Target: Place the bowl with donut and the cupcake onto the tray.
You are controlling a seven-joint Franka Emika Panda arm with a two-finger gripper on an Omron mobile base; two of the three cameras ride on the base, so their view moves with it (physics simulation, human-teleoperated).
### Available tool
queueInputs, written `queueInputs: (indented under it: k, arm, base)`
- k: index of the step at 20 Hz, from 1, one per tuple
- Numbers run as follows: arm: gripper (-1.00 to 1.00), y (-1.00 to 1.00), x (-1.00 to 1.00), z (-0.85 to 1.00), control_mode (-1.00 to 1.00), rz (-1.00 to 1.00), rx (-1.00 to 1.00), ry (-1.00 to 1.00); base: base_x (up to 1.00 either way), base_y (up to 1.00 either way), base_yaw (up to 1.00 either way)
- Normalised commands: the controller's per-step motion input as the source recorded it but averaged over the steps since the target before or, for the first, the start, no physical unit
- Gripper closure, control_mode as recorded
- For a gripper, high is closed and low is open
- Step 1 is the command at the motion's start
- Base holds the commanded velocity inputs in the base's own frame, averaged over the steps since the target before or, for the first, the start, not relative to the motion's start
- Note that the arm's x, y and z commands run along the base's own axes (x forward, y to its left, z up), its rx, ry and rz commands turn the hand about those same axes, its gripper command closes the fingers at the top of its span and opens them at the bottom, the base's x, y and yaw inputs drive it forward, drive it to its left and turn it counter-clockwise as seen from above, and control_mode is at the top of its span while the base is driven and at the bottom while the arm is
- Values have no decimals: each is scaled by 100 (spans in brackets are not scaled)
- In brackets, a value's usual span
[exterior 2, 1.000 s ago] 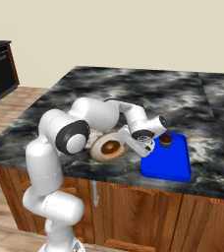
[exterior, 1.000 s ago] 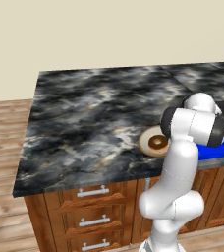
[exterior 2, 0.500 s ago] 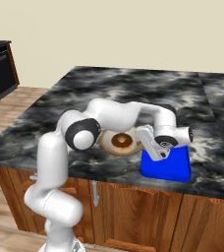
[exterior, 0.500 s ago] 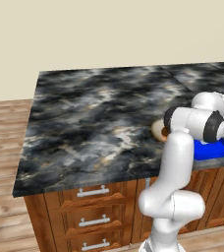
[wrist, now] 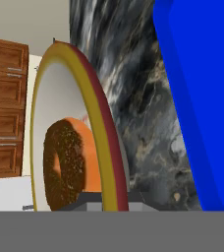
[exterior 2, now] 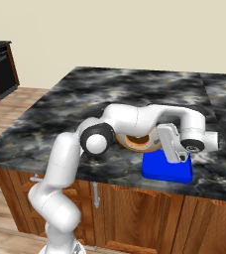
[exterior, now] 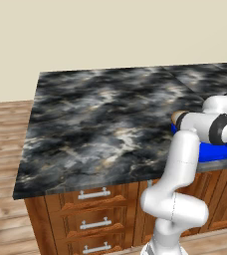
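Bowl (wrist: 74, 123) in hand view: jaws clenched on its tan-orange rim, cream inside facing camera (view rolled sideways). Donut (wrist: 65, 162) rests inside bowl, dark brown top showing. Bowl (exterior 2: 137, 141) in right base view is held up off dark marble counter (exterior 2: 135, 87), partly hidden behind white forearm. Gripper (exterior 2: 177, 154) hangs low over near end of tray. Tray (exterior 2: 167, 168), bright blue, lies just right of bowl at counter's front edge. Cupcake not discernible.
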Motion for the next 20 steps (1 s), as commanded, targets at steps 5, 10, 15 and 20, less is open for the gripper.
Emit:
queueInputs:
  k: [5, 10, 15, 20]
  arm:
    - [100, -37, -31, 3, -100, 0, -2, 0]
    - [100, -17, -23, -3, -100, 0, -11, 0]
    - [100, -7, -24, -13, -100, 0, -14, 0]
    - [100, -1, -14, -20, -100, 0, -13, 3]
  base:
    - [0, 0, 0]
    - [0, 0, 0]
    - [0, 0, 0]
    - [0, 0, 0]
